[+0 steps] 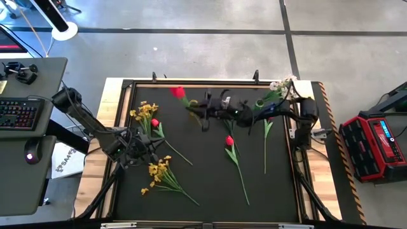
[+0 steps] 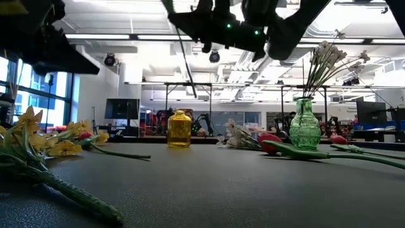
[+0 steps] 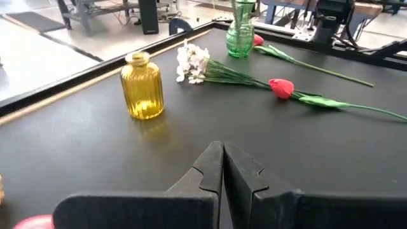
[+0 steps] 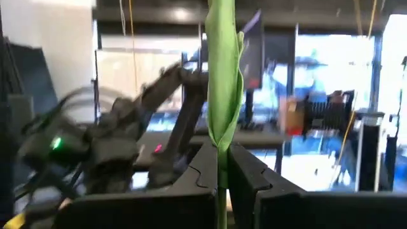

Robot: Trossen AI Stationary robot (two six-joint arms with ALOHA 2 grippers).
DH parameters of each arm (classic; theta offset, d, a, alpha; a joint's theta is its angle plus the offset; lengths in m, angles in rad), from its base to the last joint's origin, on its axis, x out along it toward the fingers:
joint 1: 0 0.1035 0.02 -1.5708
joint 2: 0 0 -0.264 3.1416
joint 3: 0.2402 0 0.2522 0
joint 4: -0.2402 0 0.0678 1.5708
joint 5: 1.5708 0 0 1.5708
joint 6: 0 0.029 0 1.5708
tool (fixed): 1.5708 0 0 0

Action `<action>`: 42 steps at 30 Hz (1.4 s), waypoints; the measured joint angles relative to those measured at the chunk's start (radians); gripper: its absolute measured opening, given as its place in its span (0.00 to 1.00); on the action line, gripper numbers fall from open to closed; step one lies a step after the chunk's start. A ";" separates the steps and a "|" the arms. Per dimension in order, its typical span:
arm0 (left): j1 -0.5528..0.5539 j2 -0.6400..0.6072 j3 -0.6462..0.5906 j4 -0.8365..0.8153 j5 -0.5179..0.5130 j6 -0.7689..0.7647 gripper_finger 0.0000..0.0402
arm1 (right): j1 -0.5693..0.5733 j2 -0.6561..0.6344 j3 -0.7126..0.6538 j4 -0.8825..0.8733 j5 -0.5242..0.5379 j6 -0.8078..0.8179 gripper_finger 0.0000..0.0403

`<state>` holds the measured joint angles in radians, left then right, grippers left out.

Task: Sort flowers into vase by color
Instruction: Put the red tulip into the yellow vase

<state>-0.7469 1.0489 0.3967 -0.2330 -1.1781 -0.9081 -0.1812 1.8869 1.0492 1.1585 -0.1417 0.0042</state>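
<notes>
My right gripper [image 1: 202, 114] [image 4: 220, 172] is high over the table's far middle, shut on a red tulip [image 1: 178, 93]. My left gripper [image 1: 135, 151] [image 3: 222, 166] is shut and touches nothing; it stands between two yellow sprays [image 1: 146, 114] [image 1: 159, 172] that lie flat. A green vase [image 1: 259, 103] [image 2: 304, 124] near the far right holds white sprays [image 1: 283, 83]. A yellow vase [image 3: 143, 86] [image 2: 180, 129] stands empty. More red tulips [image 1: 229, 141] [image 1: 154, 122] and a white spray [image 3: 191, 62] lie on the mat. My right gripper pinches the red tulip's green stem [image 4: 220, 137] between its two fingers [image 4: 202, 170], where a leaf wraps it. The stem lies across the fingers, which point roughly level toward the table's left. The tulip is lifted clear, with its bud [image 1: 178, 93] beyond the gripper toward the far left.
The black mat sits in a raised wooden frame [image 1: 121, 95]. A long-stemmed flower [image 1: 266, 146] lies near the right side. There is bare mat toward the near middle [image 1: 210, 191]. A keyboard [image 1: 16, 114] sits off the table's left, a red case [image 1: 375, 146] off its right.
</notes>
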 joint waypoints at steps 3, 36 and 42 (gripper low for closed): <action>-0.003 0.000 -0.030 0.039 -0.007 0.001 0.00 | -0.051 0.019 0.000 0.101 -0.006 0.002 0.00; -0.001 0.000 -0.041 0.127 -0.054 0.101 0.00 | -0.203 0.229 0.191 0.180 -0.031 -0.024 0.00; -0.001 0.000 -0.041 0.127 -0.054 0.117 0.00 | -0.198 0.228 0.191 0.164 -0.004 -0.065 0.00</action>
<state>-0.7483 1.0489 0.3560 -0.1060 -1.2320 -0.7906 -0.3790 2.1151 1.2400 1.3230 -0.1456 -0.0607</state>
